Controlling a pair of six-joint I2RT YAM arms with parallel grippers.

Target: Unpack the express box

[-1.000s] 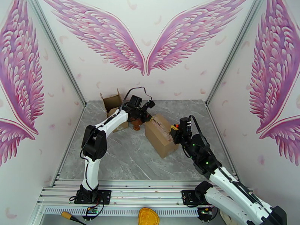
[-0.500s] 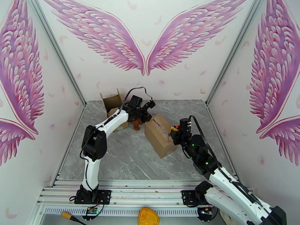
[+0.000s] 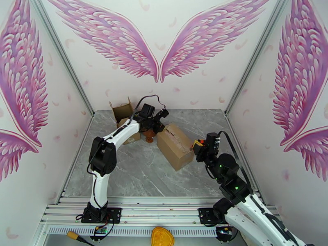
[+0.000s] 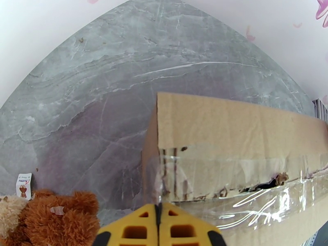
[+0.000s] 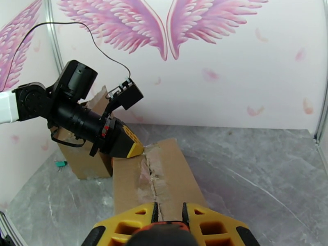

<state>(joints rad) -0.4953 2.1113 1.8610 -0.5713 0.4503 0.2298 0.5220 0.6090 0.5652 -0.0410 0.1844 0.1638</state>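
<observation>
Closed left fingers (image 4: 158, 226) beside teddy bear (image 4: 53, 218)

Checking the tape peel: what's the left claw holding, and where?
Cannot tell: left claw is shut at the box's taped end; no pinched tape visible.

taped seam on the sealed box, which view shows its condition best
The right wrist view: the taped seam runs lengthwise up the sealed box, ragged and torn. The left wrist view shows one end close up, with wrinkled clear tape and a small tear. From the top external view it is a faint pale strip.
</observation>
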